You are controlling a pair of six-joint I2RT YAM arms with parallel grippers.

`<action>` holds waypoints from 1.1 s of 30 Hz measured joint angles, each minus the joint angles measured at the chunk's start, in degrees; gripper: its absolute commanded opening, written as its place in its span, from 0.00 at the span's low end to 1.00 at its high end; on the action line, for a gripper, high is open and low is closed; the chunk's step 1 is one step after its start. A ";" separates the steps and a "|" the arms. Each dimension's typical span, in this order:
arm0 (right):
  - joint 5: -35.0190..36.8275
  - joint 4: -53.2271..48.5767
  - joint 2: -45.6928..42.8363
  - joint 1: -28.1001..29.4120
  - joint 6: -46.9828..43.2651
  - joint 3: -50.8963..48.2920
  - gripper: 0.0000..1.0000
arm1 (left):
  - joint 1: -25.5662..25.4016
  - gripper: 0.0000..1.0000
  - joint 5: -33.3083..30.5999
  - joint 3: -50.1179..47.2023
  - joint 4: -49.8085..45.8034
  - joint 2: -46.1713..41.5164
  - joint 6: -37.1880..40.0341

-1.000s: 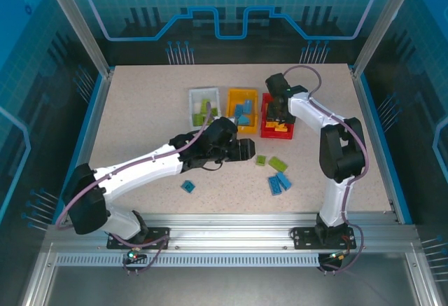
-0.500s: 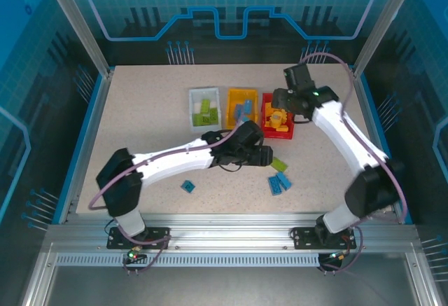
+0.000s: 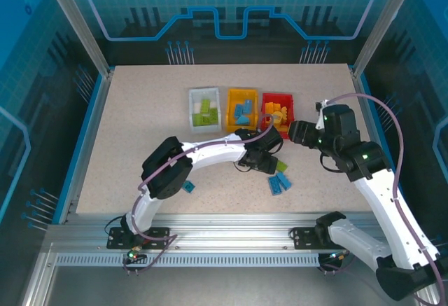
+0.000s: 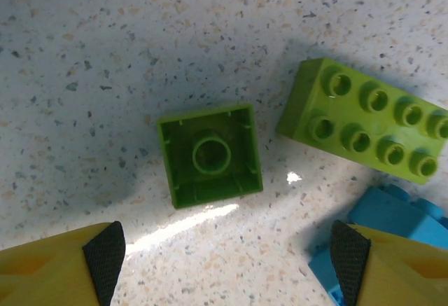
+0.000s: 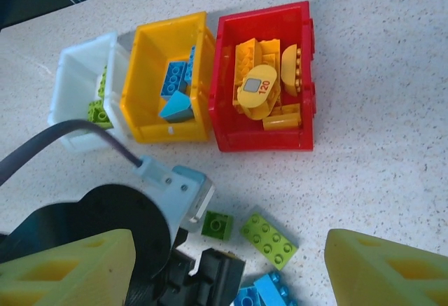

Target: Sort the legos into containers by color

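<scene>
**Counter at the sorting stage, front to back.** Nearest the arms, a lone blue brick [image 3: 187, 186] lay on the counter [image 3: 140, 124]. Farther in, your left gripper [image 4: 225, 253] was spread. A small green brick [image 4: 210, 155] lay upside down just ahead of its fingers, touching neither. A long green brick [image 4: 367, 131] and blue bricks [image 4: 392, 215] lay just beside it. Your right gripper [image 5: 231, 271] hung spread and empty near the red bin [image 5: 262, 140]. At the back, the white bin [image 5: 73, 82] held green bricks, the yellow bin [image 5: 150, 127] blue ones, and the red bin orange-yellow ones.
</scene>
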 measured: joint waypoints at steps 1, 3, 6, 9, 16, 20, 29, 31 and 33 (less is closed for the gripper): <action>-0.39 -0.24 -0.48 -0.07 0.26 -0.39 0.72 | 0.02 0.76 -0.09 0.42 -0.22 0.55 0.39; -1.05 -0.55 -0.96 -0.13 0.85 -0.98 0.72 | 0.09 0.71 -0.20 1.29 -0.63 1.60 1.14; -1.90 -0.72 -1.01 -0.15 1.53 -1.57 0.72 | 0.39 0.62 -0.52 3.04 -1.03 3.56 2.19; -2.58 -0.94 -1.01 -0.15 1.99 -1.73 0.71 | 0.87 0.51 -1.05 4.09 -1.16 4.96 2.95; -3.30 -0.94 -1.03 -0.15 2.29 -1.75 0.71 | 2.19 0.35 -1.57 4.68 -0.11 5.46 4.46; -3.69 -0.90 -1.16 -0.15 2.27 -1.95 0.71 | 2.23 0.34 -3.06 3.32 1.16 4.48 4.42; -4.79 3.96 -1.75 8.83 0.00 -3.65 0.71 | 11.76 0.34 -3.78 -7.19 0.63 -15.67 3.61; -4.15 6.10 -0.76 13.99 -0.68 -3.65 0.71 | 16.52 0.34 -3.56 -7.15 0.83 -18.16 3.67; -3.28 7.80 0.68 17.97 -1.03 -3.63 0.71 | 21.27 0.34 -3.58 -6.91 0.81 -18.73 3.93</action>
